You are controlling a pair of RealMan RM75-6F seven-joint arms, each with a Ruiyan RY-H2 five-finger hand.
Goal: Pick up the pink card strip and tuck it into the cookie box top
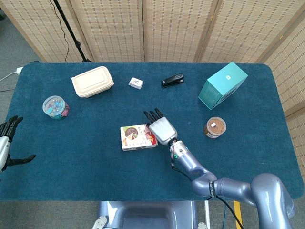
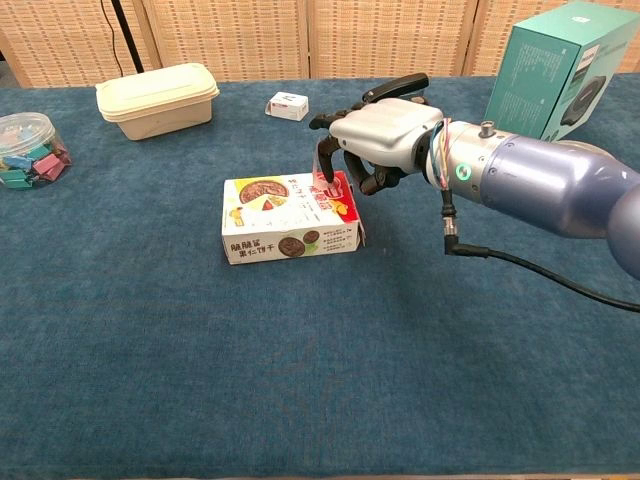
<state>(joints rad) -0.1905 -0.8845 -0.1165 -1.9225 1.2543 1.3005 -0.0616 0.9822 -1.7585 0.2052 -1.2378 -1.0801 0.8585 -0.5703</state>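
Observation:
The cookie box (image 2: 285,220) lies flat near the table's middle, its printed top facing up, and also shows in the head view (image 1: 136,138). My right hand (image 2: 385,135) hovers over the box's right end with its fingers curled down. It pinches the pink card strip (image 2: 324,187), which shows beside the finger, standing up above the box top. In the head view the right hand (image 1: 163,130) covers the strip. My left hand (image 1: 5,140) hangs at the far left table edge, fingers spread, holding nothing.
A cream lunch box (image 1: 92,81) and a tub of coloured clips (image 1: 55,107) stand at the back left. A small white box (image 1: 136,83) and a black stapler (image 1: 172,79) lie behind the cookie box. A teal carton (image 1: 222,85) and a round jar (image 1: 215,127) are to the right.

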